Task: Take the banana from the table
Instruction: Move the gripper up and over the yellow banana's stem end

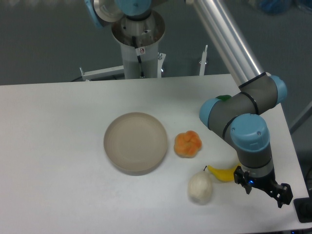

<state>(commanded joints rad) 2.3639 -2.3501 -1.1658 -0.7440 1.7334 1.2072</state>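
The banana (222, 173) is small, curved and bright yellow. It lies on the white table (58, 146) at the front right, just right of the whitish pear-shaped fruit (200, 188). My gripper (264, 191) hangs well above the table just right of the banana's right end. Its dark fingers stand spread apart with nothing between them. The left finger is well above the banana's end; it does not touch.
An orange lobed fruit (188, 144) sits behind the banana. A round beige plate (135, 142) stands left of it. The table's right edge and front edge are close to the gripper. The arm's base column (140, 48) is at the back.
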